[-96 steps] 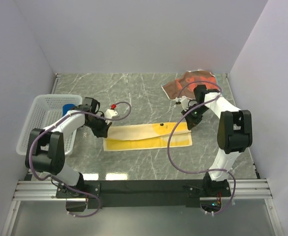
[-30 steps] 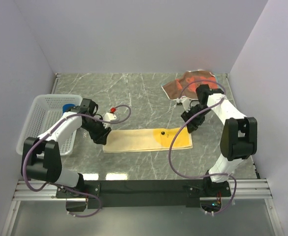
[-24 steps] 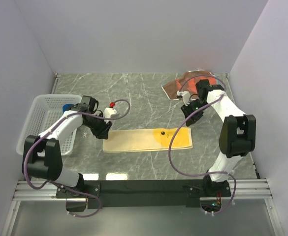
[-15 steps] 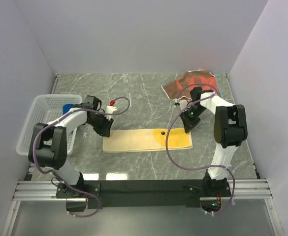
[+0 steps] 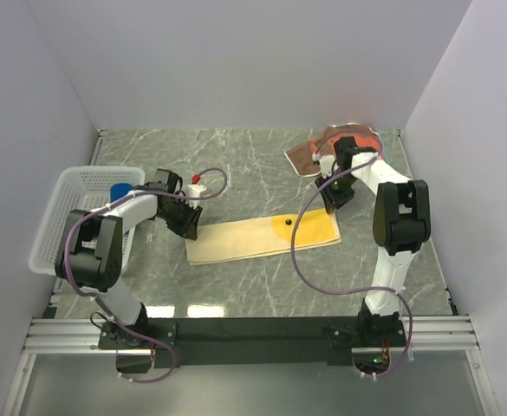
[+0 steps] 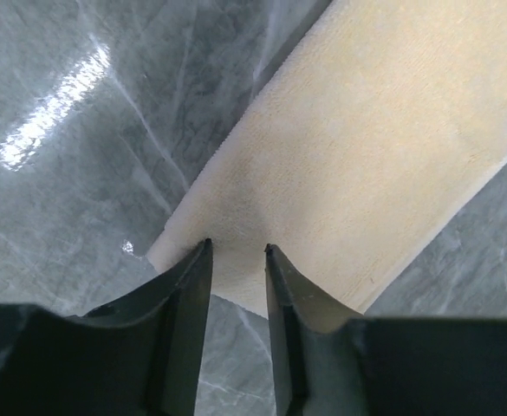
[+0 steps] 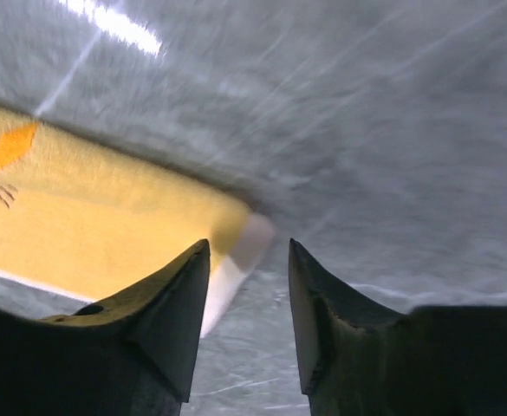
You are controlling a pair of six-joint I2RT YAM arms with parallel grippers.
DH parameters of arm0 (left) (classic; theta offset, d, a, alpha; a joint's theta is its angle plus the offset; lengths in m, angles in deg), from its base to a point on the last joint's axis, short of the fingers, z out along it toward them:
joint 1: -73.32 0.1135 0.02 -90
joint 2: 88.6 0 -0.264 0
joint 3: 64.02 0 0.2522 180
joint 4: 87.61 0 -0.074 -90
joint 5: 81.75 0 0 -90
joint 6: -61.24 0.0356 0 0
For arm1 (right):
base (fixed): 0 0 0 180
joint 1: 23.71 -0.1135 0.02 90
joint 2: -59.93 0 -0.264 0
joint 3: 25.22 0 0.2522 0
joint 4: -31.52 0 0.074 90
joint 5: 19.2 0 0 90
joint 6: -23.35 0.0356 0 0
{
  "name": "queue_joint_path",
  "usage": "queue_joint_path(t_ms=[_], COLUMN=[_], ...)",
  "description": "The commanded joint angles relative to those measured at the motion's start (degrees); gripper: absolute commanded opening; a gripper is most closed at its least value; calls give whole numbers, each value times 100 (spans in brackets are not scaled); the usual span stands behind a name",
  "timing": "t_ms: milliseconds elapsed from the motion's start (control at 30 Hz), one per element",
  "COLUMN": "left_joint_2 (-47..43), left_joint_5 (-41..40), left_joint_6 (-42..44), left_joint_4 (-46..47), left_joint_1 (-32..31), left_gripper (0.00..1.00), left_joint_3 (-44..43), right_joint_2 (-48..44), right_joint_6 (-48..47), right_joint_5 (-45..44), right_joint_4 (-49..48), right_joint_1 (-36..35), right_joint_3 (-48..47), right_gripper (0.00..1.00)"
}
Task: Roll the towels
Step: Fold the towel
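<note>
Two part-open, empty grippers: your left gripper (image 6: 237,246) hangs over the flat yellow terry towel (image 6: 366,156), at its end; right gripper (image 7: 249,243) beside its corner. Rolling seems unstarted; pinch next.

No readable text, label, brand or number in any view.

Yellow towel (image 5: 266,237): orange diamond patch (image 7: 12,146) near one end, and short dark strokes (image 7: 4,194) just beside it, too blurred to read as characters. Dark dot (image 5: 285,222) on same towel in top view, no lettering on it.
</note>
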Motion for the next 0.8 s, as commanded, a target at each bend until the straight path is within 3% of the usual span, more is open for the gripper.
queue_joint_path(t_ms=[0, 167, 400, 600, 767], left_joint_2=[-435, -919, -1130, -1131, -1104], left_joint_5=[218, 297, 236, 192, 131], left_joint_6=[-265, -362, -388, -388, -388], left_joint_4=[134, 64, -6, 11, 46], left_joint_1=[-1, -1, -1, 8, 8], left_gripper=[37, 47, 60, 62, 62], left_joint_3=[-169, -248, -354, -318, -345], right_joint_2=[-228, -527, -571, -325, -193], right_joint_6=[275, 776, 1198, 1295, 1339], right_joint_5=[-126, 279, 649, 684, 824], right_joint_4=[17, 361, 212, -25, -78], right_joint_1=[213, 451, 512, 512, 442], right_joint_3=[-524, -323, 538, 776, 872], right_gripper=[49, 59, 60, 54, 41])
